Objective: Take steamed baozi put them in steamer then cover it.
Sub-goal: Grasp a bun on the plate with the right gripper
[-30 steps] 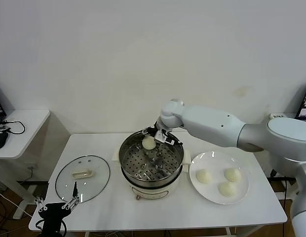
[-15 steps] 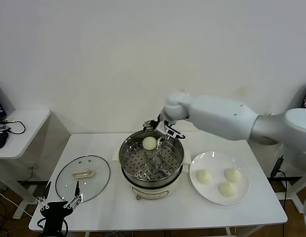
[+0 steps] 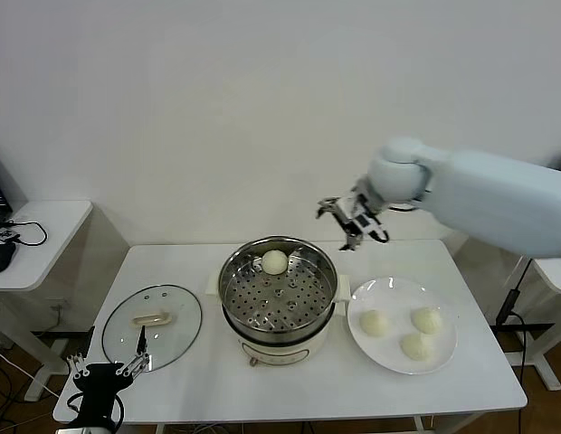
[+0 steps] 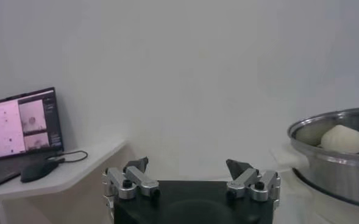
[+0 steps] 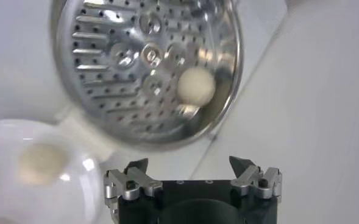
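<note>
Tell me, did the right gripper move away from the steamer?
Yes. The right gripper was down at the steamer's back rim; now it is open, up and over toward the plate, leaving one bun inside.

Robot test lab or office room, bare white wall, plain white table staged with kitchenware, side desk carrying laptop, mouse and cables, no kitchen fittings in view.

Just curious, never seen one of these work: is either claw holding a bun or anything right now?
Nothing is held. The right gripper hangs open and empty above the table; the left gripper sits open near the cover.
</note>
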Robot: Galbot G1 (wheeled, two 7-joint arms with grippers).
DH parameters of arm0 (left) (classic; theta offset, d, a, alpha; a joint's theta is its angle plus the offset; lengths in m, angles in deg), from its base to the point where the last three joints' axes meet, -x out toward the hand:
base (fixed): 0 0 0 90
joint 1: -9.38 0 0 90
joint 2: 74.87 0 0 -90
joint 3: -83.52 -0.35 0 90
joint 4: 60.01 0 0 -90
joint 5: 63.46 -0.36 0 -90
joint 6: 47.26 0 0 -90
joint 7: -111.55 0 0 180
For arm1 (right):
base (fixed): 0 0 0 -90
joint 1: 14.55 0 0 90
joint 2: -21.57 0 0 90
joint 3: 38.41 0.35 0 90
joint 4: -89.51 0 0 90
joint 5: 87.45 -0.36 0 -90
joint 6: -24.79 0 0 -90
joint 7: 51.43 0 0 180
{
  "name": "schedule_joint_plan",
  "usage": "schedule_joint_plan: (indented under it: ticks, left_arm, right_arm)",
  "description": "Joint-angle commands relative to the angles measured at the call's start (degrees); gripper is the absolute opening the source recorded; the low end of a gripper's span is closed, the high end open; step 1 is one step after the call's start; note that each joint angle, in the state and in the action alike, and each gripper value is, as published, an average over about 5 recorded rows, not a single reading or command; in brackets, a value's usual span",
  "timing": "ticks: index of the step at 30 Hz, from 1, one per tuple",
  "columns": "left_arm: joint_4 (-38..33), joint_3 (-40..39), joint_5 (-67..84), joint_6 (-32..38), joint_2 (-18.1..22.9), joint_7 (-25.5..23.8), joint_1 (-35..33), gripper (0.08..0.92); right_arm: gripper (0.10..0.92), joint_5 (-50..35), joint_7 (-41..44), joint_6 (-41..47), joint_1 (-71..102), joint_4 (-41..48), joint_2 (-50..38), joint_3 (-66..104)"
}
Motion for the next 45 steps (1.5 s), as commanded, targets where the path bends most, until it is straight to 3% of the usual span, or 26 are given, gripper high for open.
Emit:
schedule_joint_plan:
  ticks: [1, 22, 45]
  left_arm:
    - [0.3, 0.1, 0.6, -0.1, -0.7, 0.0, 0.2, 0.823]
    - [1.8, 1.0, 0.9, -1.2, 0.0, -0.5, 1.1, 0.823]
    - [3.2, 1.2, 1.2, -1.2, 0.4, -0.7, 1.5, 0.823]
  right_arm:
    - [0.823, 1.2, 1.3, 7.3, 8.4, -6.5, -14.0, 3.1]
    - [0.823, 12.3, 0.5, 5.7, 38.6, 7.3, -3.4, 21.4]
    - [0.821, 15.6, -0.9, 5.1, 42.8, 16.2, 5.9, 23.0]
